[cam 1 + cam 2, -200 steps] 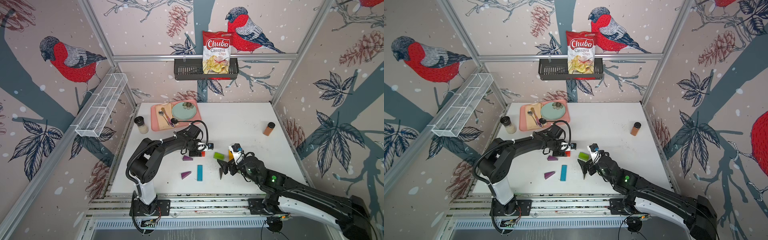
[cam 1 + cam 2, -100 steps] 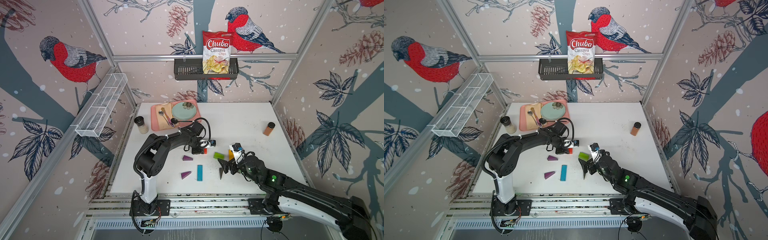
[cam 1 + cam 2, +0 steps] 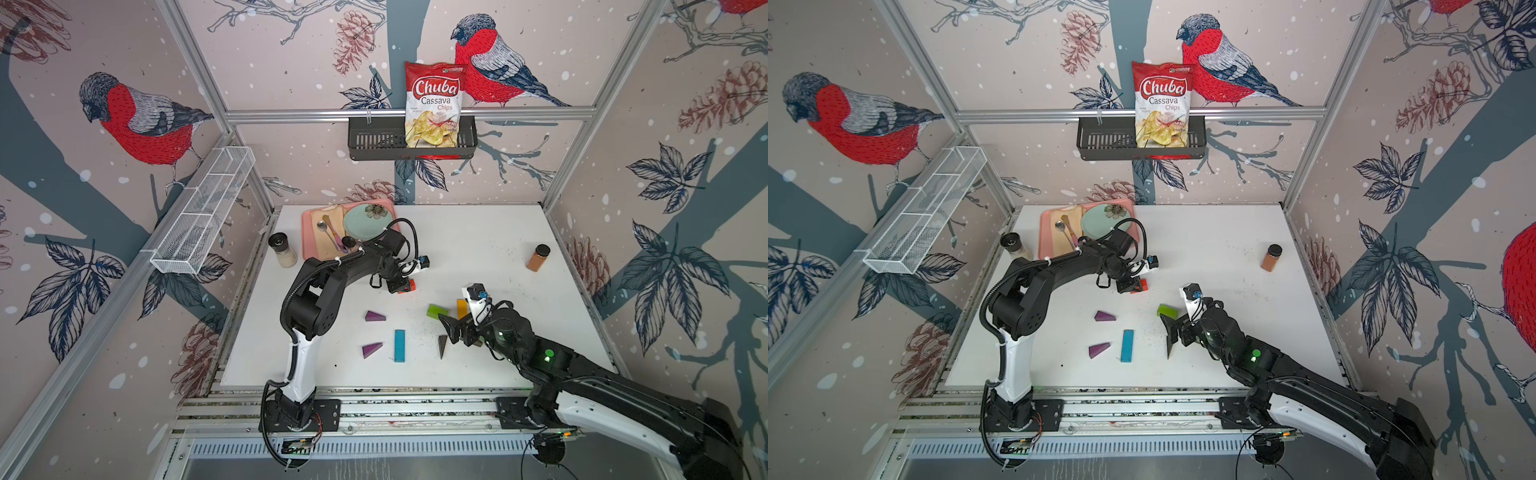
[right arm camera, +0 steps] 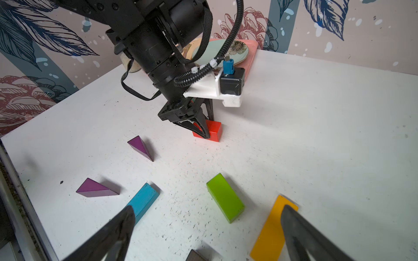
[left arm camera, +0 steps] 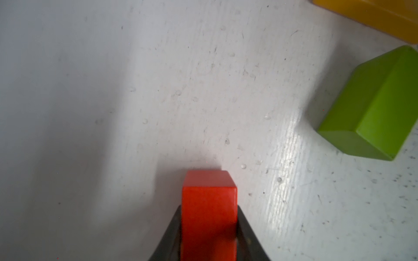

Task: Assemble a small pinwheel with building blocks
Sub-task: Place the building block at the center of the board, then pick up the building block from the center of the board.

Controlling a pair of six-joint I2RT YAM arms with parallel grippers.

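My left gripper [image 3: 402, 286] [image 5: 209, 211] is shut on the red block [image 3: 410, 286] [image 3: 1144, 286] [image 5: 209, 198] [image 4: 214, 131], low at the table mid-left. My right gripper [image 3: 455, 331] [image 4: 208, 211] hovers open over the near-right pieces, holding nothing. Below and ahead of it lie the green block [image 3: 437, 311] [image 4: 225, 196], the yellow bar [image 3: 461, 308] [image 4: 271, 228] and a brown wedge [image 3: 442, 345] [image 3: 1170, 347]. The blue bar [image 3: 399, 345] [image 4: 143, 201] and two purple wedges [image 3: 375, 316] [image 3: 371, 349] lie left of it. No assembled pinwheel shows.
A pink tray [image 3: 311, 232] with a plate and cutlery sits at the back left, beside a pepper shaker [image 3: 282, 249]. A brown spice jar [image 3: 538, 257] stands at the right. A wall basket with a chips bag [image 3: 434, 104] hangs behind.
The left gripper has closed on the red block and shifted slightly back with it. The right arm has stayed still.
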